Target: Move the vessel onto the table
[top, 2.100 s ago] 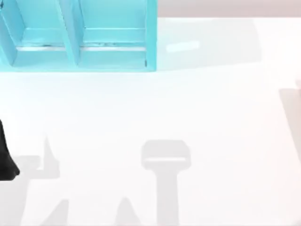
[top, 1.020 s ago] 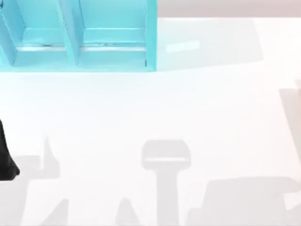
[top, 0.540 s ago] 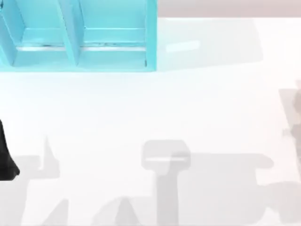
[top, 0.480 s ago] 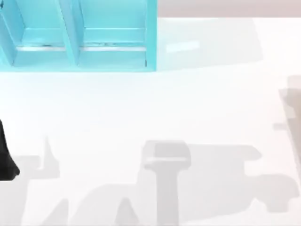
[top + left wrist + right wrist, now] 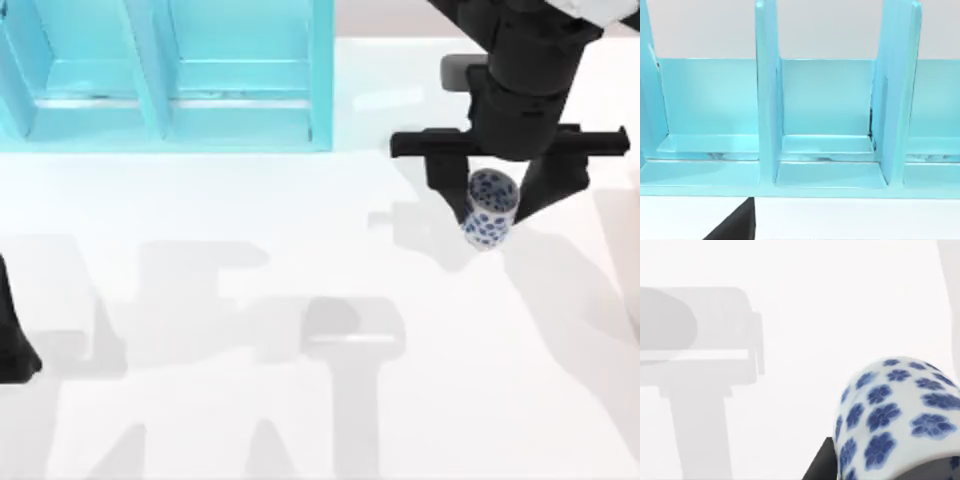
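1. White-and-blue floral vessel point(image 5: 489, 208) sits between the right gripper point(image 5: 492, 205) fingers, clamped, over the table point(image 5: 300, 250) on its right side, right of the turquoise shelf unit point(image 5: 165, 75).
2. No readable writing or labels on anything.
3. Right wrist view: vessel point(image 5: 897, 417) seen close, flower pattern clear, a dark finger point(image 5: 817, 465) beside it, grey shadows on the table point(image 5: 800, 315).
4. Left wrist view: shelf unit point(image 5: 800, 125) compartments seen head-on, table edge below.
5. Left arm point(image 5: 12, 330) parked at the table's left edge; can't tell its finger state.
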You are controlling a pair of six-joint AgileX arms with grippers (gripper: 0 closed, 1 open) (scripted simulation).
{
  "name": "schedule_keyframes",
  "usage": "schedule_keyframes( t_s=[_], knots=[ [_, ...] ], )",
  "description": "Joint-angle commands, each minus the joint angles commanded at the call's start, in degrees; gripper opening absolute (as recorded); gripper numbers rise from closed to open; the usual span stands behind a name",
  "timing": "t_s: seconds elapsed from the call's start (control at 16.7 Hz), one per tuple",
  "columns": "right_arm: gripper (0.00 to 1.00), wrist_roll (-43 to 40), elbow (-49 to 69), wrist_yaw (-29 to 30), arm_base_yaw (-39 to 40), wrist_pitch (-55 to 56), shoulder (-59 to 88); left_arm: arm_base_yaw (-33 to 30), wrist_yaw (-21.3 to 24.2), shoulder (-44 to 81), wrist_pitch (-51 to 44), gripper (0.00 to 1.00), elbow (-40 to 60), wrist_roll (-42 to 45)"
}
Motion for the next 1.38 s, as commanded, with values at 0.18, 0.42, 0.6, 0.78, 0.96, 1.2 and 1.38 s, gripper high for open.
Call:
schedule_keyframes(
  t_s=[0.18, 0.42, 0.6, 0.78, 0.96, 1.2, 1.38],
  knots=[
    [0.00, 7.0, 6.8, 0.1, 7.0, -0.4, 5.4, 0.0, 0.0, 0.0, 0.0, 1.00, 0.0, 0.0],
    [0.00, 8.6, 8.3, 0.1, 8.6, -0.5, 6.8, 0.0, 0.0, 0.0, 0.0, 1.00, 0.0, 0.0],
    [0.00, 8.7, 7.9, -0.1, 8.5, -0.2, 6.6, 0.0, 0.0, 0.0, 0.0, 1.00, 0.0, 0.0],
    [0.00, 8.6, 3.9, -0.1, 8.5, 3.9, 6.6, 0.0, 0.0, 0.0, 0.0, 1.00, 0.0, 0.0],
    [0.00, 8.6, -2.6, 0.0, 8.6, 10.8, 6.8, 0.0, 0.0, 0.0, 0.0, 1.00, 0.0, 0.0],
    [0.00, 8.7, -5.8, 0.1, 8.7, 14.0, 7.2, 0.0, 0.0, 0.0, 0.0, 1.00, 0.0, 0.0],
    [0.08, 8.7, -5.8, 0.1, 8.7, 14.0, 7.2, 0.0, 0.0, 0.0, 0.0, 1.00, 0.0, 0.0]
  ],
)
